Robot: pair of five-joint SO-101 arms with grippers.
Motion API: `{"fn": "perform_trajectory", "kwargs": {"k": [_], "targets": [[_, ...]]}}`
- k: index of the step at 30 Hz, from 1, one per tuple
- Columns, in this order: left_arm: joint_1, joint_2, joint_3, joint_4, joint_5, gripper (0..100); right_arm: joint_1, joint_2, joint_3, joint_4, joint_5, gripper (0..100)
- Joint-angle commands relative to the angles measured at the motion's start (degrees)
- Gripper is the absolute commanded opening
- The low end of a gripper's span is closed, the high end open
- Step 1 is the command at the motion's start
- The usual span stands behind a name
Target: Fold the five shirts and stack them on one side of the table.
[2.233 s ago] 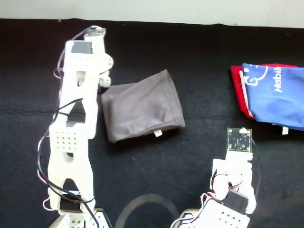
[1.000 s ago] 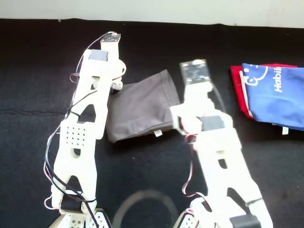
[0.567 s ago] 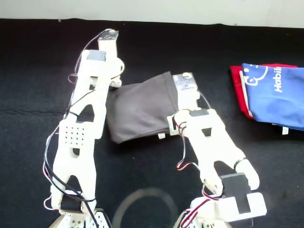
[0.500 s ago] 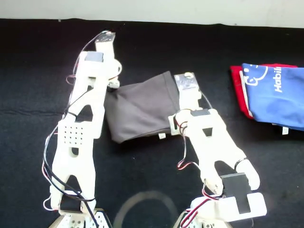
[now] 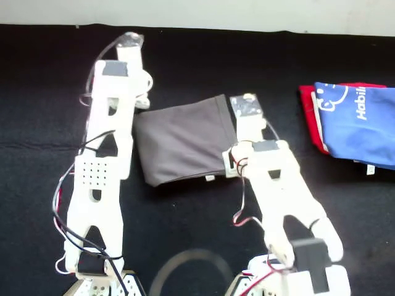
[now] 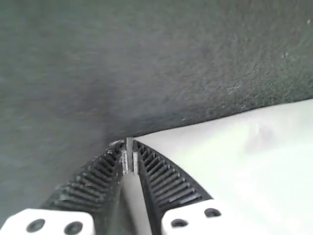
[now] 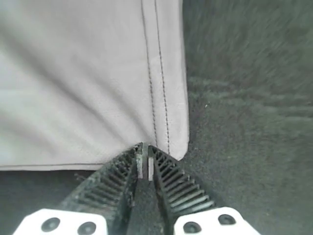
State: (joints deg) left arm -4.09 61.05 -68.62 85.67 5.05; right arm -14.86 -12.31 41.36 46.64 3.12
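The wrist views reveal what the arms hide from above: the left claw pinched on an edge of the grey shirt, and the right claw shut against its stitched hem corner. In the high view the shirt lies folded and fairly smooth at frame centre on the black worktop, between the arms. A blue shirt rests on a red shirt at the right edge.

Shirt on table (stack well to its right).
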Motion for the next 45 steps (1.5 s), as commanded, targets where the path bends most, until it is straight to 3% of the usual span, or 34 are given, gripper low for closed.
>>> {"fn": "perform_trajectory", "kwargs": {"k": [1,7,12,16,23,26,34,38,45], "targets": [[-0.2,-1.8,-8.2,5.3,-0.2,1,0.2,-8.5,-1.8,0.3,-0.1,0.7],[3.1,-2.1,-16.4,16.9,-0.1,1,0.7,-11.0,-4.7,-2.2,-0.3,0.7],[3.6,-6.1,-12.7,16.9,-0.1,1,2.5,-6.7,-12.0,-2.2,-0.3,0.7],[4.2,-14.0,-1.3,16.8,-0.1,1,3.6,-3.1,-16.7,0.2,-0.3,0.7],[7.2,-28.1,30.4,16.0,3.0,1,3.4,8.1,-25.2,-1.5,-0.3,0.7],[8.7,-34.9,43.6,10.0,3.2,1,3.4,15.4,-32.6,-0.1,-0.3,0.7],[12.2,-56.0,84.1,-18.9,3.5,1,-0.4,31.0,-52.4,7.4,-0.3,0.7],[13.6,-63.1,94.4,-26.6,3.5,1,-3.4,37.6,-59.1,8.7,-0.3,0.7],[12.7,-66.1,104.2,-32.6,3.5,1,-3.7,49.0,-65.3,8.7,-0.1,0.7]]}}
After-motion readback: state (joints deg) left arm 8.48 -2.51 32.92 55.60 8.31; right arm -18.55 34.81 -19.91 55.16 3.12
